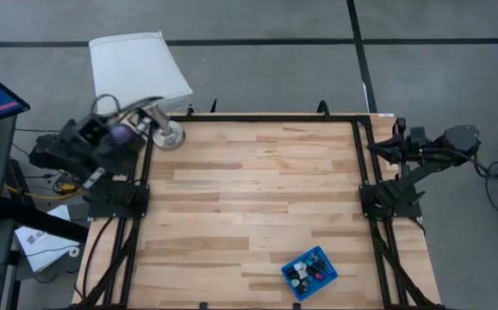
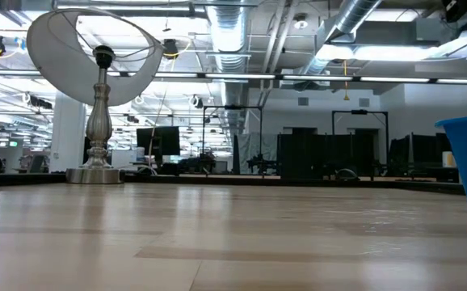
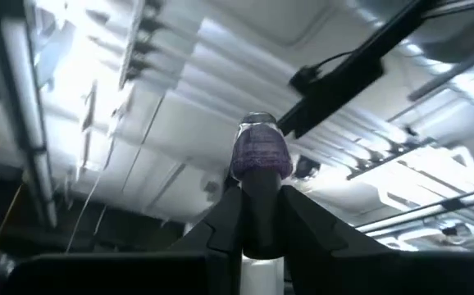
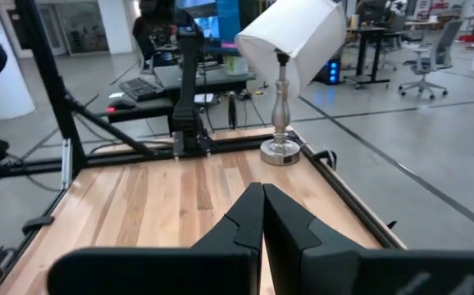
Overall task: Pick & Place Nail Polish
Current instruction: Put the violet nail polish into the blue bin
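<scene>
Purple glints at the far left corner of the table, where the left arm sits folded back over its own mount, wrist tipped up so its camera looks toward the ceiling; the left gripper is clamped on a nail polish bottle, its fingers pinching the dark cap while the purple glitter body pokes out past the tips. Just beside that gripper stands a lamp, its white shade tilted and its silvery base on the wooden table. Farther right, near the front edge, a small blue tray holds the rest of the bottles, well apart from both arms. At the far right corner the right arm is tucked back past the table's edge, and the right gripper has its jaws pressed together on nothing, pointed across the boards toward the lamp.
</scene>
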{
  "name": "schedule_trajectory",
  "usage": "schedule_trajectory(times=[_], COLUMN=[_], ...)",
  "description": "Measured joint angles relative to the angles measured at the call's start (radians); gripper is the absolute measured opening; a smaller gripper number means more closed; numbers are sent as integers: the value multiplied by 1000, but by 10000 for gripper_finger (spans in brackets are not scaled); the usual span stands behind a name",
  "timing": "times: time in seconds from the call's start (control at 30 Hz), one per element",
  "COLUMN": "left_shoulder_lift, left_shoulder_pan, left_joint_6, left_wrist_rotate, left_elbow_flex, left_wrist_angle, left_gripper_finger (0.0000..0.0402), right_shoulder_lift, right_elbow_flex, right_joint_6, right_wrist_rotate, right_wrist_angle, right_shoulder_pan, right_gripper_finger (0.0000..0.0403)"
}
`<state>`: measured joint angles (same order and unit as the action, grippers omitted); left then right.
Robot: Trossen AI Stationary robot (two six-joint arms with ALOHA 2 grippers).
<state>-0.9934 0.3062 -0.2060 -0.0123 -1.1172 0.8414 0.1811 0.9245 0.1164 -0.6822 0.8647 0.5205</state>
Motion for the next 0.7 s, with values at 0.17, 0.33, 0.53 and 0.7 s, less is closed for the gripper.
schedule_trajectory(times=[0.17, 0.33, 0.53, 0.7], left_shoulder_lift=[20, 25, 24, 16], left_shoulder_pan=[1, 1, 1, 1], left_joint_6=[51, 58, 195, 384], left_wrist_rotate=[-66, -74, -64, 40], left_elbow_flex=[-29, -29, -29, -28], left_wrist_angle=[3, -24, -174, -308], left_gripper_finger=[50, 50, 50, 50], right_shoulder_lift=[0, 0, 0, 0], right_elbow_flex=[0, 0, 0, 0], right_joint_6=[-8, -8, -12, -6], right_wrist_rotate=[-3, -4, -4, -4], right_wrist_angle=[-49, -65, -86, -97], right_shoulder_pan=[0, 1, 1, 1], right_gripper_finger=[0, 0, 0, 0])
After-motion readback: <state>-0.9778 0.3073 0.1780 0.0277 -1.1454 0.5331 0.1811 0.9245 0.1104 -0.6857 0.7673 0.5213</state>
